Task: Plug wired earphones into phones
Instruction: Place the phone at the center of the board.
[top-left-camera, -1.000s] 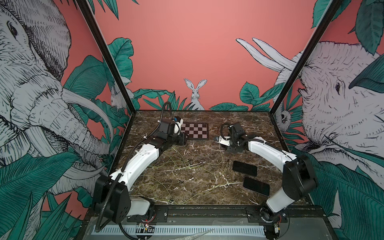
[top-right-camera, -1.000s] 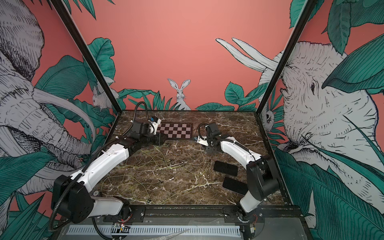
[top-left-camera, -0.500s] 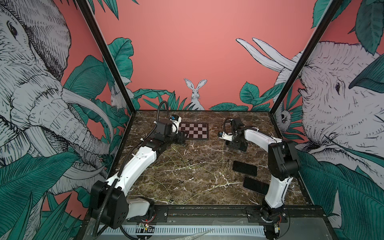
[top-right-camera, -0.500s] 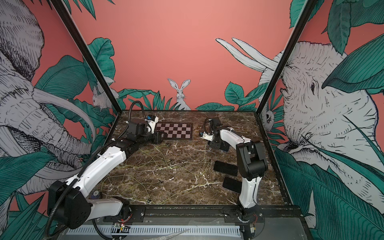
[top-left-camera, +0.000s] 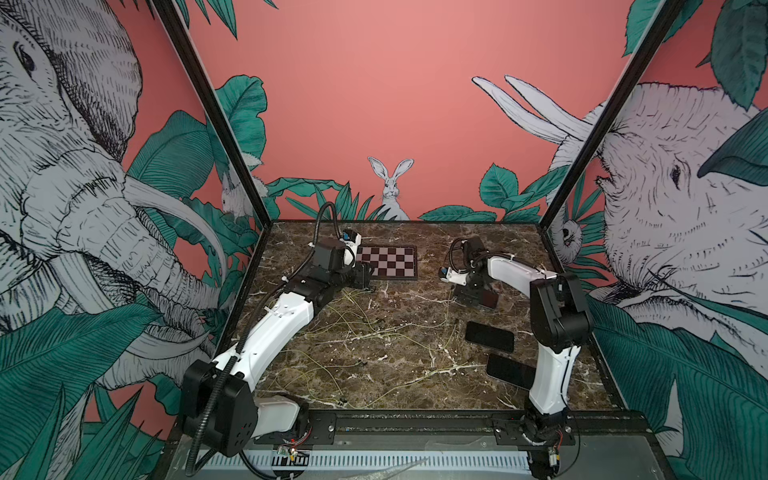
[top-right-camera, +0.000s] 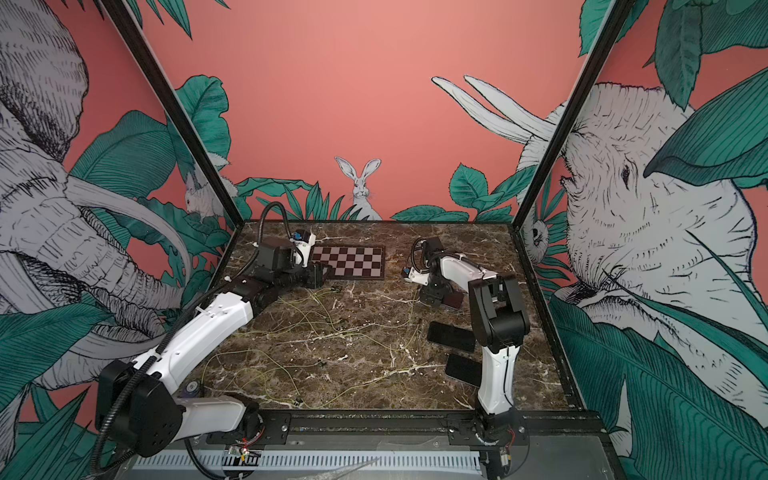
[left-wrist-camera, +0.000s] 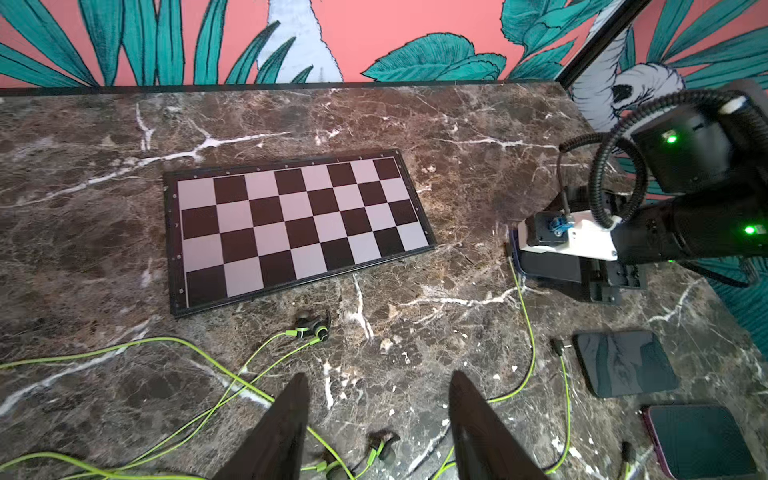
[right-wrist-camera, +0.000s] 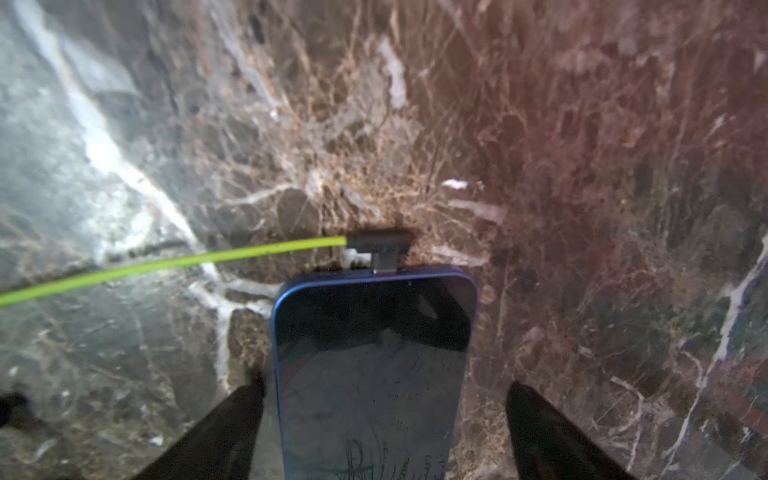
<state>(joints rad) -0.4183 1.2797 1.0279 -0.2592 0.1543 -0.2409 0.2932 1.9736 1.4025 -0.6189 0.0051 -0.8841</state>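
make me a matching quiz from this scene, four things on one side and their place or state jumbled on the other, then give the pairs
Things:
1. checkerboard plate
2. blue-edged phone
3. left claw
4. right claw

Places or states:
A. open, one finger on each side of a phone
B. open over loose earbuds and yellow-green cords, holding nothing
C. flat on the marble table, by the back wall
D. dark plug at its end edge

Pairs: 1-C, 2-D, 3-B, 4-A
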